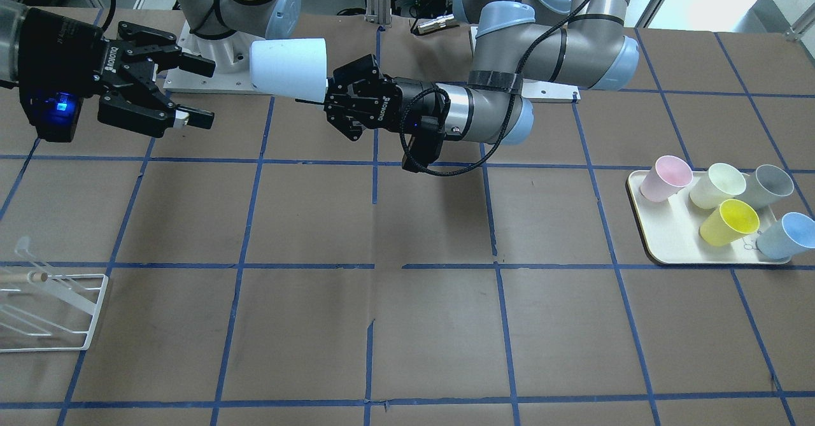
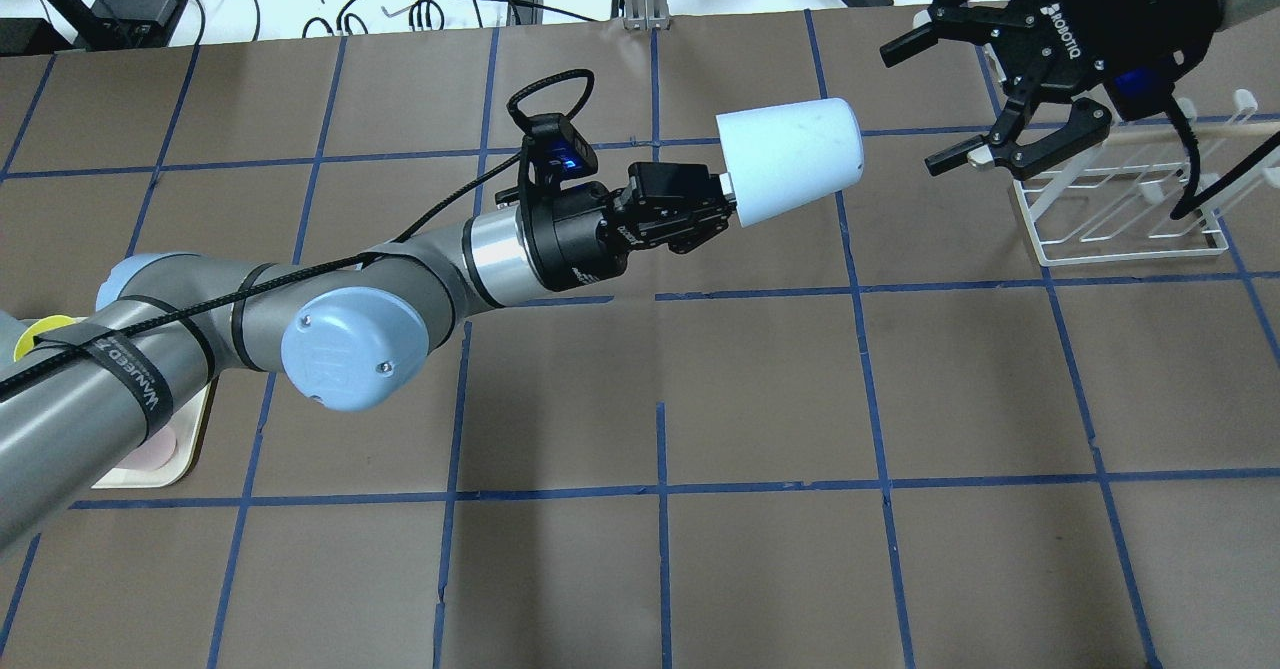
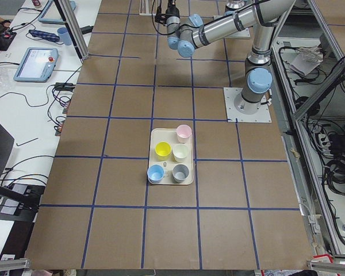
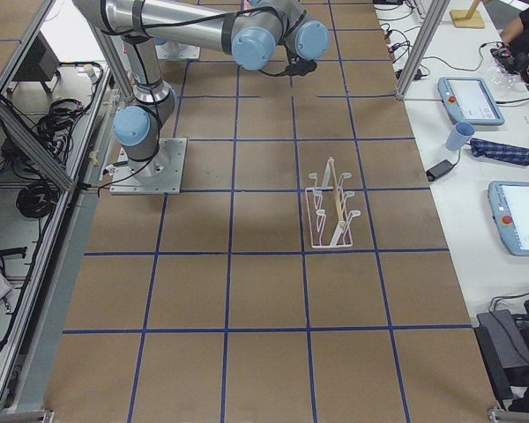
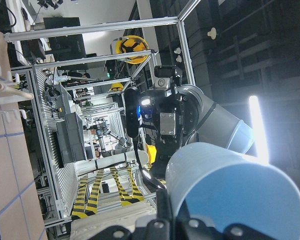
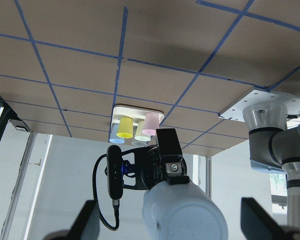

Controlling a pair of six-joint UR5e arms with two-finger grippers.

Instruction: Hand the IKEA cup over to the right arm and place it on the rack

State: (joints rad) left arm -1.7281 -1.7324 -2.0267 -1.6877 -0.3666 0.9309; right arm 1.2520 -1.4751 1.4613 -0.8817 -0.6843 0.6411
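Observation:
My left gripper (image 2: 722,204) is shut on the rim of the IKEA cup (image 2: 790,157), a pale sky-blue tumbler. It holds the cup sideways in the air above the table, base pointing at my right gripper (image 2: 915,107). The right gripper is open and empty, a short gap away from the cup's base. In the front view the cup (image 1: 290,69) lies between the left gripper (image 1: 328,97) and the right gripper (image 1: 202,93). The right wrist view shows the cup's base (image 6: 182,212) between its spread fingers (image 6: 88,220). The white wire rack (image 2: 1120,211) stands on the table off to one side of the right gripper.
A cream tray (image 1: 643,222) at the left arm's end of the table holds pink, cream, yellow, grey and blue cups. The rack (image 1: 54,311) sits at the left edge of the front view. Blue tape lines grid the brown table.

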